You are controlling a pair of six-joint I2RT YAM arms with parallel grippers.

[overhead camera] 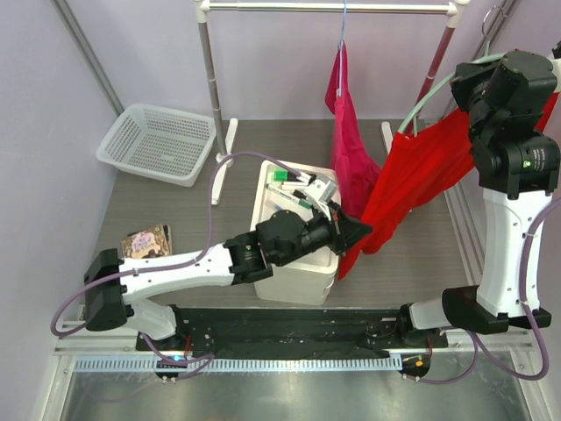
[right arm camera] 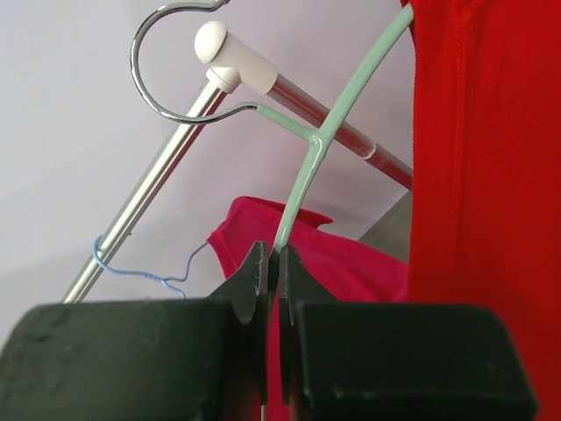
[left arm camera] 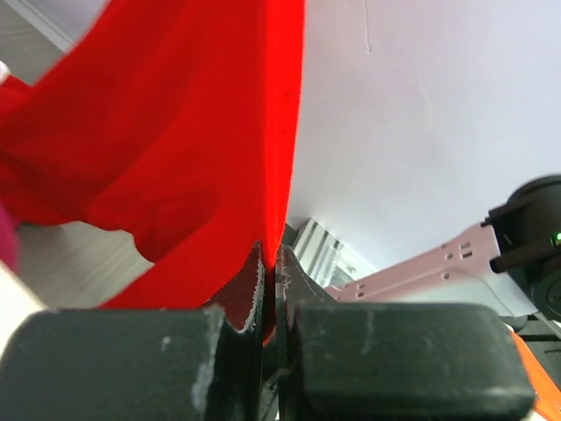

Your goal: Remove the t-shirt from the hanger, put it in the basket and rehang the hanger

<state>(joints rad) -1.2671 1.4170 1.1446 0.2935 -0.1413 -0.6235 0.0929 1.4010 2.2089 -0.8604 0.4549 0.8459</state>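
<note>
A red t-shirt (overhead camera: 421, 171) hangs stretched from a pale green hanger (overhead camera: 438, 83) at the right, down to the left. My left gripper (overhead camera: 361, 231) is shut on the shirt's lower edge; in the left wrist view the red cloth (left arm camera: 175, 140) runs up out of the closed gripper (left arm camera: 272, 267). My right gripper (right arm camera: 273, 263) is shut on the green hanger's arm (right arm camera: 302, 189) high at the right; its metal hook (right arm camera: 166, 61) curls by the rail end. The right gripper itself can be seen beside its wrist in the top view.
A magenta shirt (overhead camera: 348, 149) hangs on a blue wire hanger (overhead camera: 343, 26) from the clothes rail (overhead camera: 333, 7). A white bin (overhead camera: 294, 232) with small items sits under my left arm. A white basket (overhead camera: 158, 142) is at back left. A small packet (overhead camera: 146, 241) lies at the left.
</note>
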